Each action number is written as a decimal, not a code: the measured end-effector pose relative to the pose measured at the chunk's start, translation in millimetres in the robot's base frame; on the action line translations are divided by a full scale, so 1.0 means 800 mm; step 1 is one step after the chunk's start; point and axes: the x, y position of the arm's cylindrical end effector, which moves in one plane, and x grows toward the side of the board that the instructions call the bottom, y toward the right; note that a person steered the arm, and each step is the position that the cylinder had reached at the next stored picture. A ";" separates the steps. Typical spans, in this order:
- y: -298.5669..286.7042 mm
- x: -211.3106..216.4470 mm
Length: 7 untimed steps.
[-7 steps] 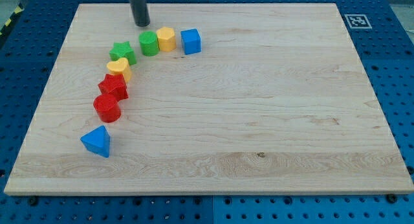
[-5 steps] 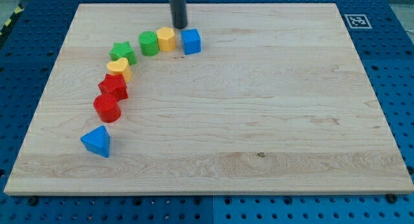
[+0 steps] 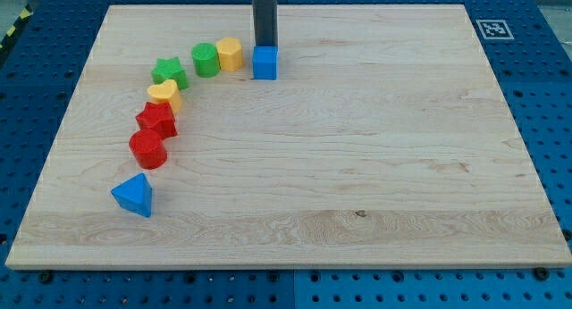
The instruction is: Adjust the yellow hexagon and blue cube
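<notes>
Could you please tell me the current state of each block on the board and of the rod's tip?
blue cube: flat, tip against its top side, small gap to the yellow hexagon.
yellow hexagon: upright, touching the green cylinder.
green cylinder: upright.
green star: flat.
yellow heart: flat.
red star: flat.
red cylinder: upright.
blue triangle: alone.
my tip: at the blue cube's top edge.

Only a straight dark rod was seen of the arm, entering from the view's top edge. It was dark grey to black, smooth and cylindrical, of even width throughout, with faint lengthwise sheen. My tip (image 3: 264,46) was formed by its plain, blunt lower end.
</notes>
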 end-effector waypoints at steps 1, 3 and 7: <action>-0.001 -0.019; -0.041 -0.042; -0.062 -0.010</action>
